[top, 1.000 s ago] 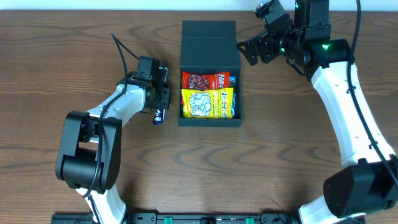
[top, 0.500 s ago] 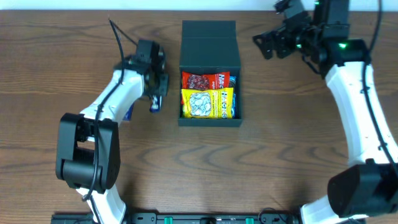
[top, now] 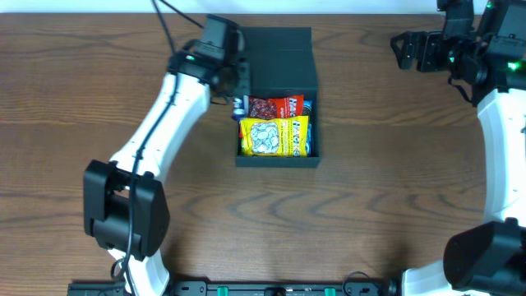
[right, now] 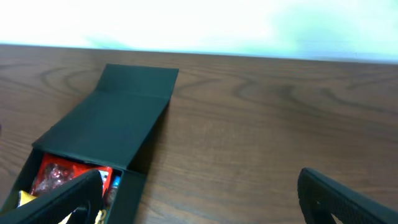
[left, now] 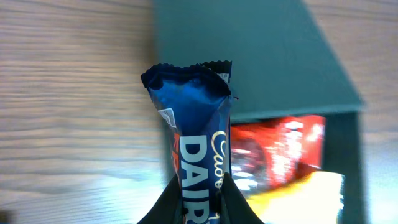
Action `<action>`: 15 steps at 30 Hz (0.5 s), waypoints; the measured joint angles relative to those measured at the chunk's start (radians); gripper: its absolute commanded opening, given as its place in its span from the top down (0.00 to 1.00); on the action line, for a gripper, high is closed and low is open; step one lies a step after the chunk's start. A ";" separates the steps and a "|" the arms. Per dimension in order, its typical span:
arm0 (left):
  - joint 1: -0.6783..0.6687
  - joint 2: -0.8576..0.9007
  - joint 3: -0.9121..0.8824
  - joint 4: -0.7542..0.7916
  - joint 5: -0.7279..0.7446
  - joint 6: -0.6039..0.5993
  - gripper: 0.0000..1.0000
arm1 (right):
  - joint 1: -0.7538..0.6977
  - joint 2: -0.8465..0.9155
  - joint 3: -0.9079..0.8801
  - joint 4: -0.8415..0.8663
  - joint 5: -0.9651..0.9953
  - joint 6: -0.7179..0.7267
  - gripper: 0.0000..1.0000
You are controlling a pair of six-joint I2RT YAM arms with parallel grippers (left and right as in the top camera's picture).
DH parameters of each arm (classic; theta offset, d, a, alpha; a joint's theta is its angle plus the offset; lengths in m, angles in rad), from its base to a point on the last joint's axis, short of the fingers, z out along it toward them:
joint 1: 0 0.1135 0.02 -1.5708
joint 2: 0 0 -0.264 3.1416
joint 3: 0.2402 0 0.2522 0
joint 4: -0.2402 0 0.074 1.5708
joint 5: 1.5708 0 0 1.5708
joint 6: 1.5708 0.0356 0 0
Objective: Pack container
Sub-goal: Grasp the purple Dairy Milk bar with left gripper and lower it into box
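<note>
Container with red packet, yellow packet

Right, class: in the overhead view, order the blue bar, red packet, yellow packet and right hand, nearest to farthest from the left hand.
1. blue bar: gripped by the left hand itself.
2. red packet: in the container, just right.
3. yellow packet: below the red.
4. right hand: far right.

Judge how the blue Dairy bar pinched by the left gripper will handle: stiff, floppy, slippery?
The blue bar juts straight out of the left gripper without drooping, so probably stiff. Its glossy wrapper looks slick, so it may slide in a light pinch. The crimped end looks thin and would likely crumple against the container.
</note>
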 measured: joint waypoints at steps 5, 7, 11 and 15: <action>-0.129 0.000 0.000 0.044 0.013 -0.053 0.90 | -0.010 0.000 0.000 -0.020 0.000 0.003 0.01; -0.180 0.000 0.000 0.056 0.019 -0.081 0.91 | -0.011 0.000 0.000 -0.029 0.000 0.004 0.01; -0.251 0.000 0.000 0.058 0.016 -0.135 0.91 | -0.011 0.000 0.000 -0.045 0.000 0.004 0.01; -0.288 0.000 0.000 0.074 -0.010 -0.172 0.94 | -0.011 0.000 0.000 -0.056 0.000 0.004 0.01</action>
